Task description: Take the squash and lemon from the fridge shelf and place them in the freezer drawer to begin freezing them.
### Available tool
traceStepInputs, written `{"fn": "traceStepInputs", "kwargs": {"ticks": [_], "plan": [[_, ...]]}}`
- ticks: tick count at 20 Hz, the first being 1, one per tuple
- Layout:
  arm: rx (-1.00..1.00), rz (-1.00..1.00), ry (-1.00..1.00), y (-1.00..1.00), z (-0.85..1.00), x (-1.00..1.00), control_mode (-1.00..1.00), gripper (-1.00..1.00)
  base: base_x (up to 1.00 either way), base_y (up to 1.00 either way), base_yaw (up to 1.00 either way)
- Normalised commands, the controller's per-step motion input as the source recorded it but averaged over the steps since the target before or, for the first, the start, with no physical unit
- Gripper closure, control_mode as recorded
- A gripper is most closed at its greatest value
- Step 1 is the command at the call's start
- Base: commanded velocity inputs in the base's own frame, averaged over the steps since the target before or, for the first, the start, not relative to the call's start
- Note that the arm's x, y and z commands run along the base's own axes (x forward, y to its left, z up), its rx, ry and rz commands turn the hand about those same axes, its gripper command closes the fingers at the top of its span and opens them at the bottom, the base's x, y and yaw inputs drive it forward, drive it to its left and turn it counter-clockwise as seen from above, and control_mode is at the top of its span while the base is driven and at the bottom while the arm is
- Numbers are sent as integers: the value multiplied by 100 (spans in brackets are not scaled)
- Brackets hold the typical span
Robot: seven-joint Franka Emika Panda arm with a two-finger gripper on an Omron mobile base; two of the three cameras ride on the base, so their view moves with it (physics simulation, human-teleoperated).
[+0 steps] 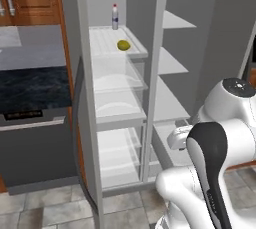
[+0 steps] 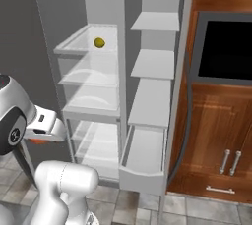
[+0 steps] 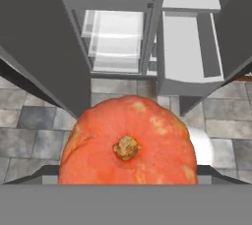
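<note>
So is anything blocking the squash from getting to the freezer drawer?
Nothing visible does. The gripper holds the squash out over the floor, and the freezer drawer is pulled open and bare, with open floor between them.

The lower middle of my view is blocked by the squash (image 3: 129, 146) between my fingers. Beyond it the freezer drawer (image 2: 142, 156) stands pulled out, its top open to me from above, with bare tiled floor (image 3: 34, 135) in front. The grey fridge door (image 3: 42, 37) flanks the approach. Higher up, a bottle (image 1: 115, 17) stands behind the lemon (image 1: 123, 45) on the fridge shelf (image 1: 107, 40).
</note>
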Motion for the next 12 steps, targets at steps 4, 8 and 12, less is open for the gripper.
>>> {"fn": "traceStepInputs", "kwargs": {"ticks": [4, 8, 12], "plan": [[0, 0, 0, 0, 0, 0, 100, 100, 4, 9, -15], [0, 0, 0, 0, 0, 0, 100, 100, 24, 12, -23], [0, 0, 0, 0, 0, 0, 100, 100, 9, 15, -26]]}}
